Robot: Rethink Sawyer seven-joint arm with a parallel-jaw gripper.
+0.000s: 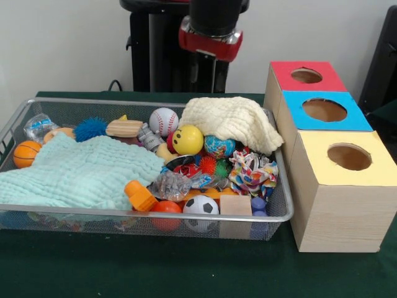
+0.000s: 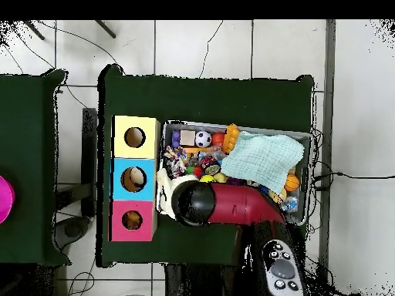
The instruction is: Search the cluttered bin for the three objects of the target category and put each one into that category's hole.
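1. One wire bin point(image 1: 282, 211) is seen on the counter point(image 1: 186, 273), crowded with toys.
2. Two cloths are counted in it: a mint cloth point(image 1: 74, 174) spread over its left part in the front view, and a cream cloth point(image 1: 226, 121) heaped at its far right corner.
3. Balls are counted as follows: one baseball point(image 1: 164, 121), one yellow ball point(image 1: 188, 139) with a face, one globe ball point(image 1: 219, 147), one football point(image 1: 200, 205), one basketball point(image 1: 26, 153) by the left wall, one plain orange ball point(image 1: 166, 208) at the near wall, one blue spiky ball point(image 1: 90, 129) and two smaller spiky balls, red point(image 1: 208, 164) and green point(image 1: 223, 167).
4. One knotted rope toy point(image 1: 251, 174), one wooden block point(image 1: 235, 205) and one orange plastic piece point(image 1: 140, 196) are also seen; the target category cannot be told.
5. Three boxes stand in a row just beside the bin, each with one round hole: red point(image 1: 307, 76), blue point(image 1: 324, 110), yellow point(image 1: 348, 156).
6. One red and black arm point(image 2: 231, 204) is seen over the bin's edge in the overhead view; its pincer is hidden, so whether it is apart or together cannot be told.
7. The counter is covered in dark green cloth; a pale wall is behind it, and a white tiled floor point(image 2: 200, 46) with cables surrounds it.
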